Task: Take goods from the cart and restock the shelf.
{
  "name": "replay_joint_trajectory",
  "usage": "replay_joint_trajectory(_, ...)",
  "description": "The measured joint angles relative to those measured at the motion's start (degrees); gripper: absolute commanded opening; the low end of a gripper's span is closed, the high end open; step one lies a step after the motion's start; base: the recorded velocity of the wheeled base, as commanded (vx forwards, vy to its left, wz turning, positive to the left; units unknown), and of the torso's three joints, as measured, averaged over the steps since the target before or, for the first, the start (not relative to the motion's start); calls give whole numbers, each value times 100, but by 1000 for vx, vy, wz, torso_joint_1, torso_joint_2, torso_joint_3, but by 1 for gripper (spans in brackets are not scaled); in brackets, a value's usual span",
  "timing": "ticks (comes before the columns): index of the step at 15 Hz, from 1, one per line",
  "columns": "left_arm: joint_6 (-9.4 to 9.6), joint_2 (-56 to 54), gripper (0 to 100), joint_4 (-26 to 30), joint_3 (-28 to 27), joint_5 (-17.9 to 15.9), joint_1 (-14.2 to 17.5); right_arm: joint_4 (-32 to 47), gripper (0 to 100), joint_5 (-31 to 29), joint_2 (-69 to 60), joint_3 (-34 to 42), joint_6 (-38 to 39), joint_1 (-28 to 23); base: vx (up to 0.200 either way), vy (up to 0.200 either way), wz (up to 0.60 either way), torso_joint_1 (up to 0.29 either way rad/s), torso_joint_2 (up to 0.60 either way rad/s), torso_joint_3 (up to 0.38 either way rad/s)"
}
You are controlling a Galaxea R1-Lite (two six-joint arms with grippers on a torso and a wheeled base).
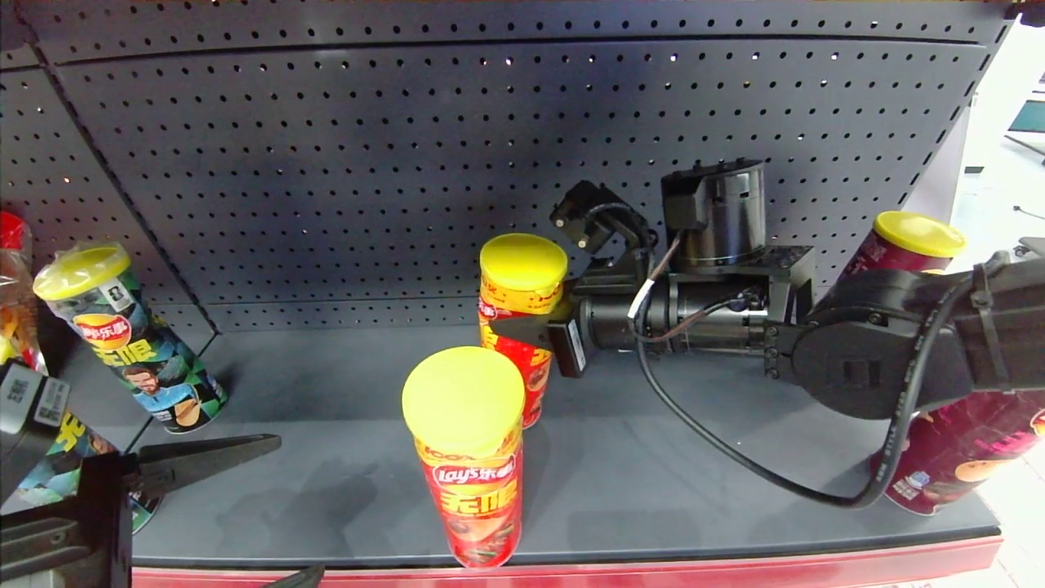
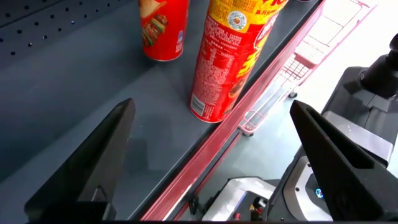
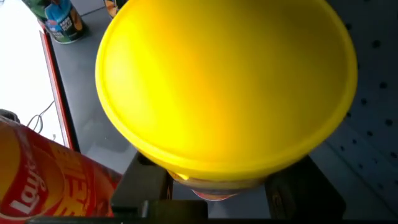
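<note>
With the right claw [image 1: 531, 331] clamped on the rear red can [image 1: 522, 265], upright on the shelf [image 1: 653, 457] just behind the front can [image 1: 465, 457], release only once its base sits flat, then back straight out (left claw [image 2: 211, 107] gapes wide, empty).

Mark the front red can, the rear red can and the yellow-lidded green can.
front red can [image 1: 463, 398], head view, yellow lid.
rear red can [image 1: 523, 263], head view, yellow lid.
yellow-lidded green can [image 1: 147, 359], head view, side wall.
</note>
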Motion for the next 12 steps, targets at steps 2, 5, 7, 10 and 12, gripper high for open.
replay_joint_trajectory(2,0,20,100,0,6,-5,-2,0,0,0,-2,111,0,10,0,0,0,0,0,0)
replay_joint_trajectory(5,0,39,100,2,24,-2,-2,-60,100,0,-24,278,-15,13,0,0,0,0,0,0)
replay_joint_trajectory(7,-5,45,100,2,28,-5,-2,-29,100,-44,-60,334,21,52,0,0,0,0,0,0)
replay_joint_trajectory(10,-40,96,100,-2,-13,0,6,-32,100,-65,-217,427,67,82,0,0,0,0,0,0)
replay_joint_trajectory(12,-98,160,100,-11,-77,9,20,-32,100,-108,-389,555,169,88,0,0,0,0,0,0)
